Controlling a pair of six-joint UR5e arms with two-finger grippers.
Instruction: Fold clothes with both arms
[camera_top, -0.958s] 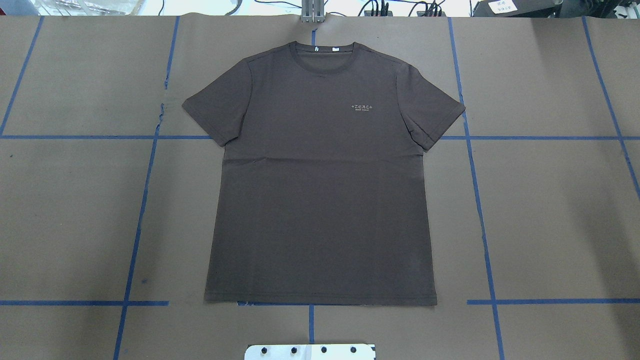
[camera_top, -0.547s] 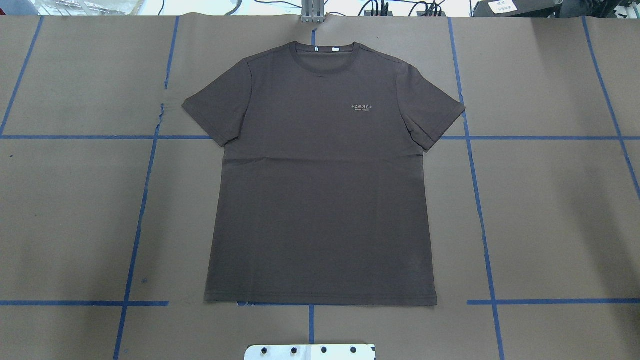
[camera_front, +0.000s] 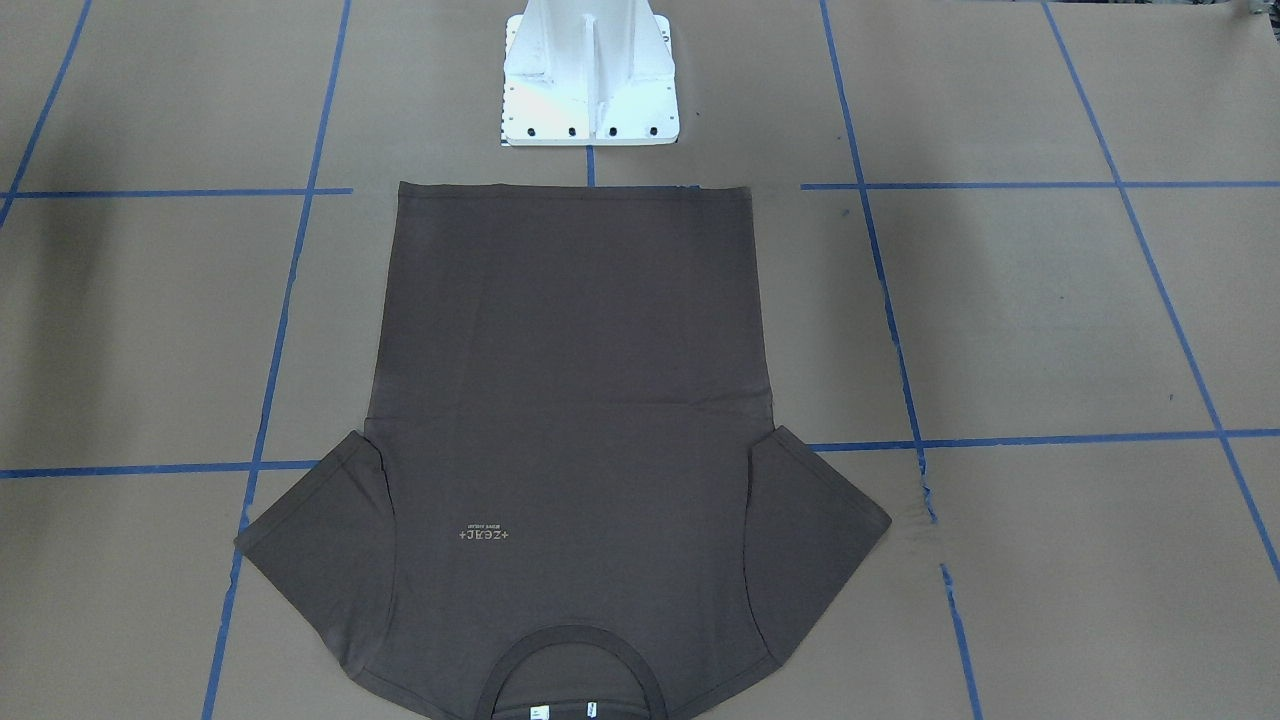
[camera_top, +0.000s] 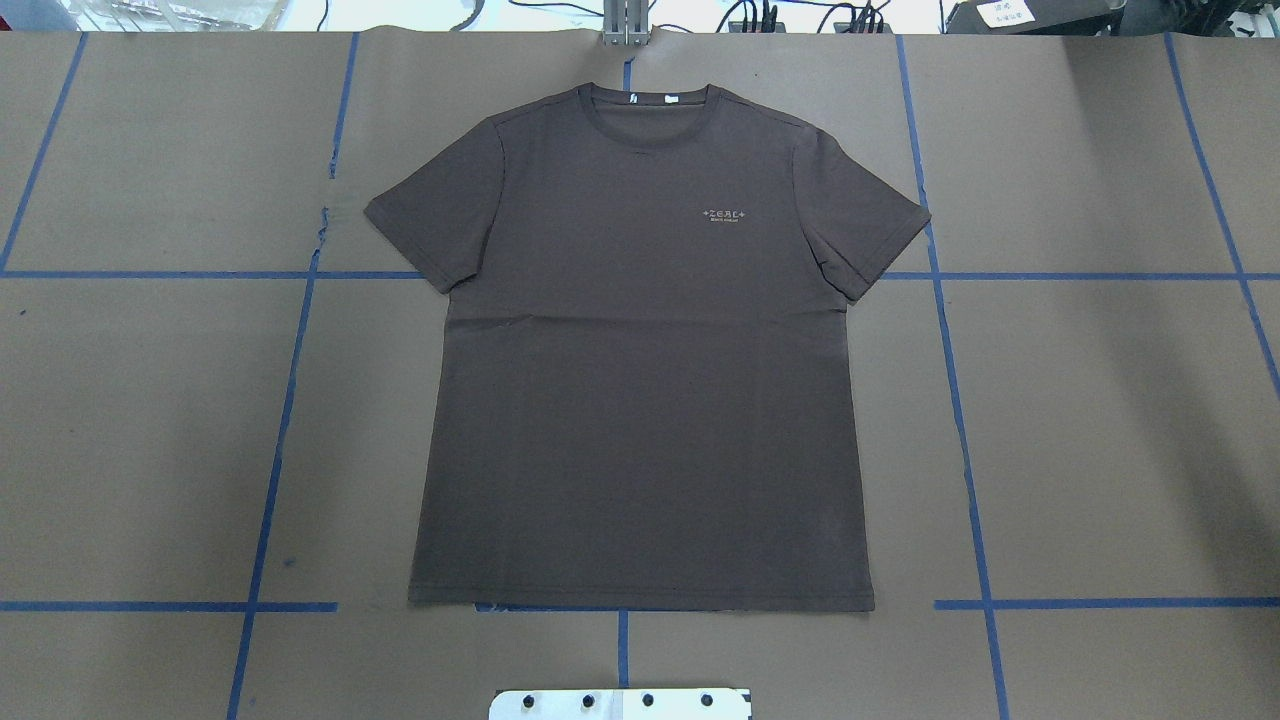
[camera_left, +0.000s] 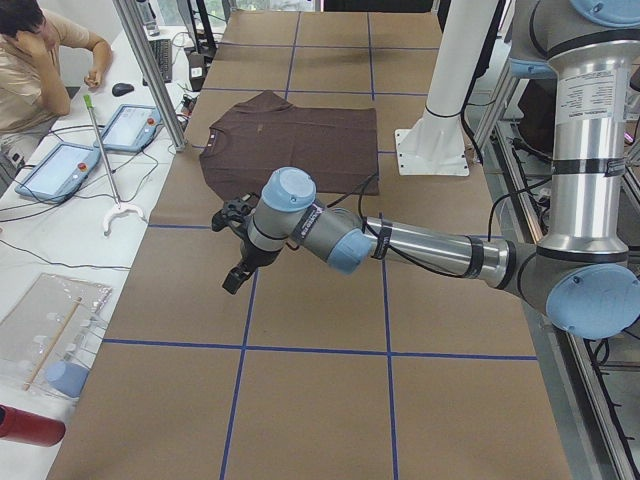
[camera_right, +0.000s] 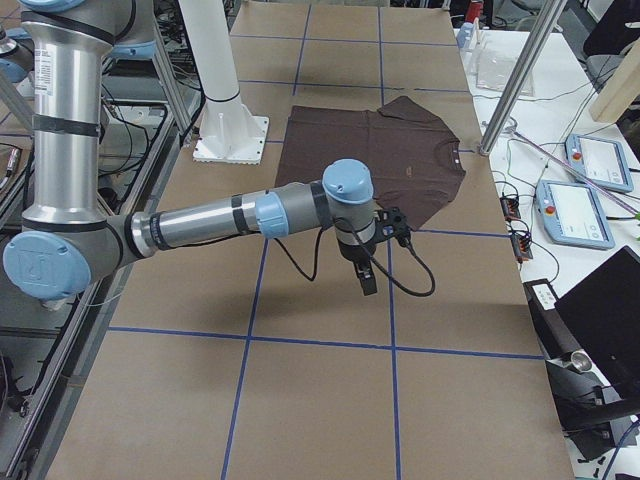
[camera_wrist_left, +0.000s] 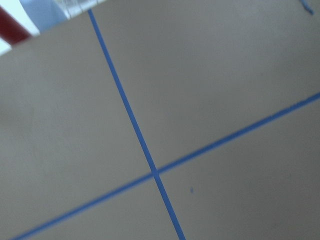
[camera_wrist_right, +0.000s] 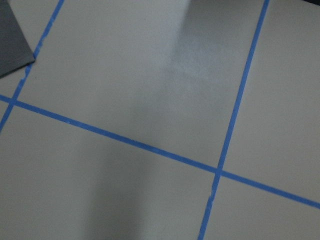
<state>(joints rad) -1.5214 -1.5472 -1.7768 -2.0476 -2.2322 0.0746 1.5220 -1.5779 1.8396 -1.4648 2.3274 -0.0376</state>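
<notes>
Cloth first, from the front-facing camera: the T-shirt (camera_front: 570, 400) lies flat and face up on the counter (camera_front: 1050, 320), its hem just beside the white pedestal (camera_front: 590, 70), its collar (camera_front: 575, 632) at the far end from it, both sleeves spread. No arm shows here.

From overhead, the same garment sits centred between the blue tape lines (camera_top: 960, 420), smooth apart from a faint crease under the sleeves, and nothing hangs above it.

From the counter's left end, the left arm (camera_left: 420, 245) reaches out high over bare paper, well apart from the shirt. Whether its jaws are parted or closed cannot be told from this angle.

From the right end, the right arm (camera_right: 200, 225) does the same on its side; its jaws cannot be judged either.

The left wrist camera sees paper, tape and, at its upper left, red, white and bluish things past the paper's edge. The right wrist camera catches one dark corner of the shirt at its upper left edge.

No fold looks begun, so this reads as the approach. Next, both arms would need to travel inward to matching edges and pinch cloth, not paper.
</notes>
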